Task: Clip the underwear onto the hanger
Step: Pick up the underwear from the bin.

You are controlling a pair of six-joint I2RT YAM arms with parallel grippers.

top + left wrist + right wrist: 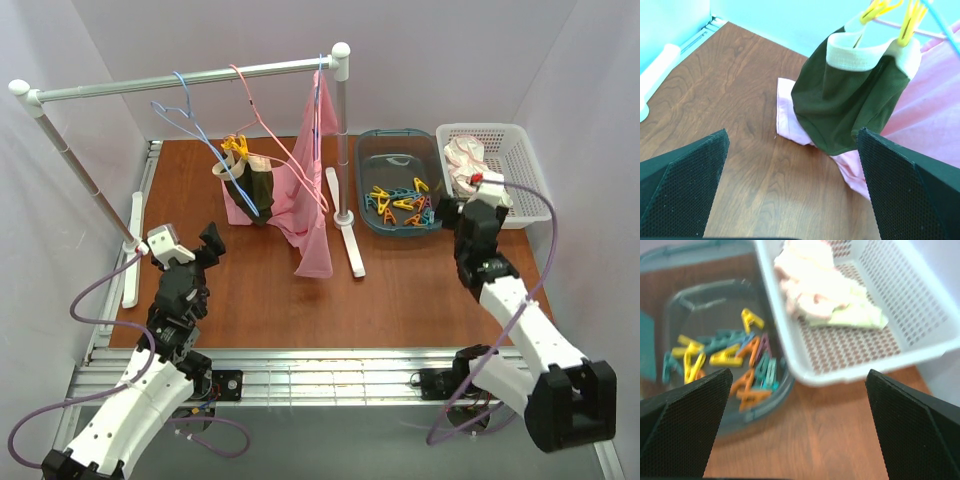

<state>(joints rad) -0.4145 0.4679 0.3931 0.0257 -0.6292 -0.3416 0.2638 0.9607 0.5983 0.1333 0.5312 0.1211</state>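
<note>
Right tool [799, 374] spread, empty; underwear [815, 290], seemingly bunched, lies just ahead in white basket [920, 310]. Left tool [792, 132] far, also spread.

left arm [178, 298] low, jaws wide | right arm [515, 315] extended, jaws apparently wide

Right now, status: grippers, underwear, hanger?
Left gripper, right gripper open, empty. Underwear lies in white basket, ungripped. Blue hanger bare on rail; pink cloth hangs alongside.

Olive-green underwear [850, 100] pegged on a pink hanger [258, 116] (yellow pegs), pink garment [312, 215], tub of pegs [398, 150], white basket [515, 150]
</note>
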